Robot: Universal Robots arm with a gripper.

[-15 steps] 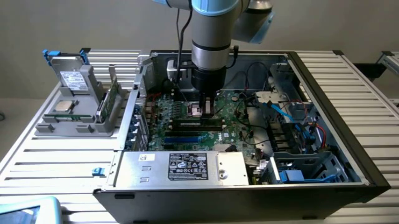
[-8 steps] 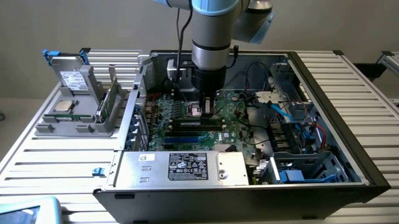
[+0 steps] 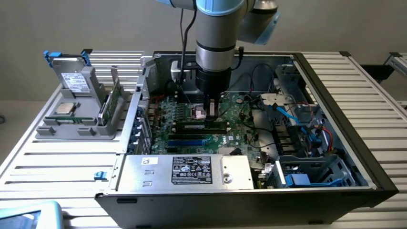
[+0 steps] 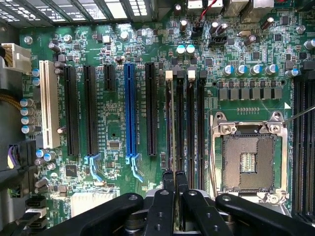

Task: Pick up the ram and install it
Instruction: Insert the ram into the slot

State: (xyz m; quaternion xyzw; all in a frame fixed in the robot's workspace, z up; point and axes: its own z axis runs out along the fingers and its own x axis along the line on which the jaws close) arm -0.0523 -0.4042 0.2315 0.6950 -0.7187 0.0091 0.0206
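Observation:
My gripper [image 3: 212,113] reaches down into the open computer case, over the motherboard [image 3: 190,138]. Its fingertips are at the row of memory slots [image 3: 201,126]. In the wrist view the gripper [image 4: 175,183] is shut, its two black fingers [image 4: 169,189] close together above the long black memory slots [image 4: 185,123]. The thin edge of a green board shows between them. A long dark stick lies along the slots under the fingertips in the exterior view; I cannot tell whether the fingers touch it. A narrow green ram [image 3: 114,102] stands on edge in the grey holder [image 3: 76,129] outside the case, towards the exterior view's left.
An empty processor socket [image 4: 248,162] lies beside the memory slots. Expansion slots, one of them blue [image 4: 130,113], run parallel to them. A square silver chip [image 3: 66,108] sits in the holder. The power supply [image 3: 184,171], loose cables [image 3: 286,114] and drive cages [image 3: 318,162] crowd the case.

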